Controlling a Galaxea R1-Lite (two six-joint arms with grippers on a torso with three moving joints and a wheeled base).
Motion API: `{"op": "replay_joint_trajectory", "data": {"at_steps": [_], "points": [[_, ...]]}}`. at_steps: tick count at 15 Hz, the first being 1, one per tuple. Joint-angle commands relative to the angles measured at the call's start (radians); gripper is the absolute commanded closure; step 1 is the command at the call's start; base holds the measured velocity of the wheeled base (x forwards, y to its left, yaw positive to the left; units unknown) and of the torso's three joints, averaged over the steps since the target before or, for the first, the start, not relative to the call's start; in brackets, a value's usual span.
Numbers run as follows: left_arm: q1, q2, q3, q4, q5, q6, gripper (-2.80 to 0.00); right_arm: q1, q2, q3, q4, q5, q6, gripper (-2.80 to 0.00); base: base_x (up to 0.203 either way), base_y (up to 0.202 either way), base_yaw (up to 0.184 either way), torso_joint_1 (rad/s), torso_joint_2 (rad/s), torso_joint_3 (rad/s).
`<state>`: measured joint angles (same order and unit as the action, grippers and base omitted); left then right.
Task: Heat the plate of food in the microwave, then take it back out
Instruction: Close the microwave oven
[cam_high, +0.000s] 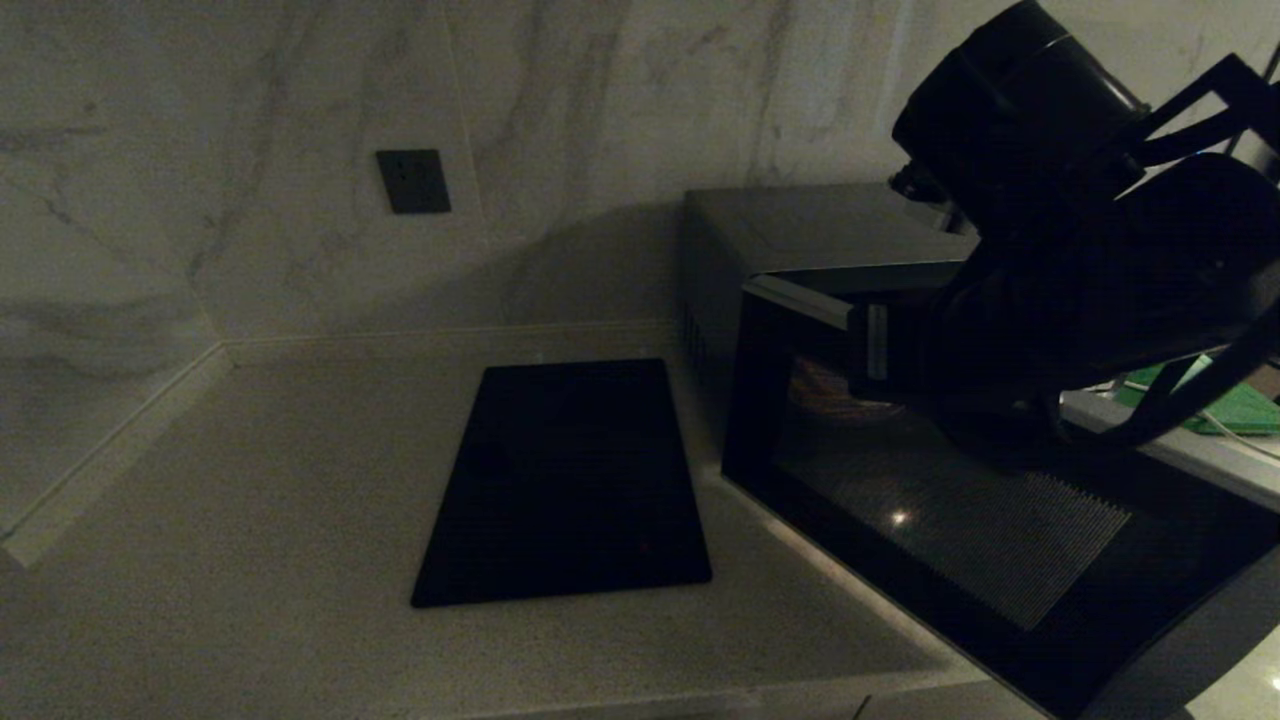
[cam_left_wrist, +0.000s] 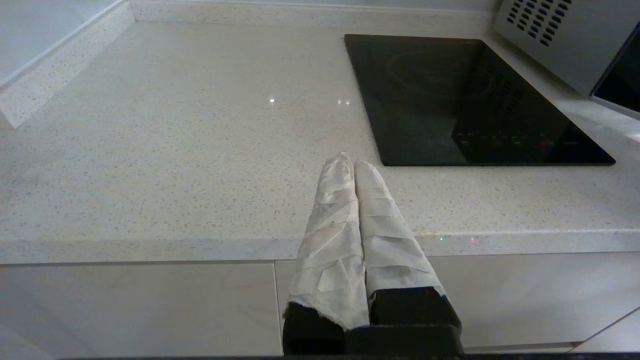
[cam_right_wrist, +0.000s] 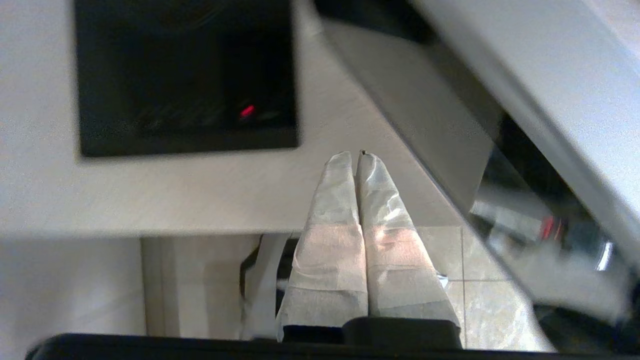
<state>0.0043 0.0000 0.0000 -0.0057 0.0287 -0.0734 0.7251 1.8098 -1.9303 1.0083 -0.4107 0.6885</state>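
Observation:
The microwave (cam_high: 800, 225) stands at the right of the counter. Its dark glass door (cam_high: 950, 520) is swung out at an angle from its left edge. Behind the glass a dim round brownish shape (cam_high: 835, 395) shows, seemingly the plate of food, with no detail visible. My right arm (cam_high: 1080, 260) hangs over the door's top and hides its own gripper in the head view. In the right wrist view the right gripper (cam_right_wrist: 356, 155) is shut and empty, beside the door (cam_right_wrist: 425, 100) and above the counter's front edge. My left gripper (cam_left_wrist: 350, 160) is shut and empty, parked at the counter's front edge.
A flat black cooktop (cam_high: 570, 480) lies on the pale counter (cam_high: 250, 520) just left of the microwave. A green board (cam_high: 1240, 405) shows beyond the door at the far right. A marble wall with a dark socket (cam_high: 412, 181) closes the back, and a side wall closes the left.

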Motion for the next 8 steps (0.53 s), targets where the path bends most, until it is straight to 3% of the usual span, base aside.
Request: {"op": "replay_joint_trajectory", "data": {"at_steps": [1, 8], "points": [[0.0, 0.002, 0.0, 0.0, 0.0, 0.0, 0.0, -0.06, 0.001, 0.013, 0.006, -0.025, 0.011, 0.0, 0.0, 0.0, 0.0, 0.0, 0.0, 0.0], [0.0, 0.002, 0.0, 0.0, 0.0, 0.0, 0.0, -0.245, 0.006, 0.031, 0.003, -0.035, 0.042, 0.0, 0.0, 0.0, 0.0, 0.0, 0.0, 0.0]]}}
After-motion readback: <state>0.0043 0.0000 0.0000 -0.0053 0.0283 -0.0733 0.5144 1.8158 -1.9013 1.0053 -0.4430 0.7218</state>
